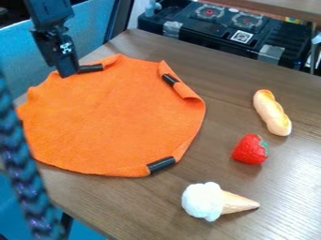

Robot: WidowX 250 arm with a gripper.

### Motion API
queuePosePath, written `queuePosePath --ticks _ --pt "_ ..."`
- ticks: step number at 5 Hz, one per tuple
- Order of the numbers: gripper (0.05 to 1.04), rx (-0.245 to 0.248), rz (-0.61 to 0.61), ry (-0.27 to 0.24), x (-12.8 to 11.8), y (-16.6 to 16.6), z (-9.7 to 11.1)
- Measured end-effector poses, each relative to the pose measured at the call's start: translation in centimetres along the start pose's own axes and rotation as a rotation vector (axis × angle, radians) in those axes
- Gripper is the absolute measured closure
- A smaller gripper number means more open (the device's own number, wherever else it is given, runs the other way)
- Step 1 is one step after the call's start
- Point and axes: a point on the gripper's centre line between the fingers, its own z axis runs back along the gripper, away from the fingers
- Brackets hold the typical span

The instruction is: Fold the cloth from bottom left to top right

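Camera view: orange fabric cloth [113, 117] mostly spread on brown wooden surface [298, 173], diagonal fold not yet made, black gripper [67, 71] at its upper-left edge, can't tell if jaws pinch it.

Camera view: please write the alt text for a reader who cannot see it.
An orange cloth lies spread on a brown table, with black pieces along its edge and a black robot gripper at its upper-left edge. To the right and lower right lie toy bread, a strawberry and an ice cream cone.
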Motion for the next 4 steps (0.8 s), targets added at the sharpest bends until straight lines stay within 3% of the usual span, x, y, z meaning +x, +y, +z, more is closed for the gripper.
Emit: queuePosePath --ticks 1,2,3,4 --pt "0.085 -0.022 0.015 0.015 -0.2 0.0 -0.8" --pt "0.085 -0.048 0.174 0.001 -0.5 0.0 -1.0" --pt "0.085 -0.117 0.387 -0.038 -1.3 0.6 -1.0" --pt "0.085 -0.153 0.592 -0.121 -2.5 1.5 -1.5"
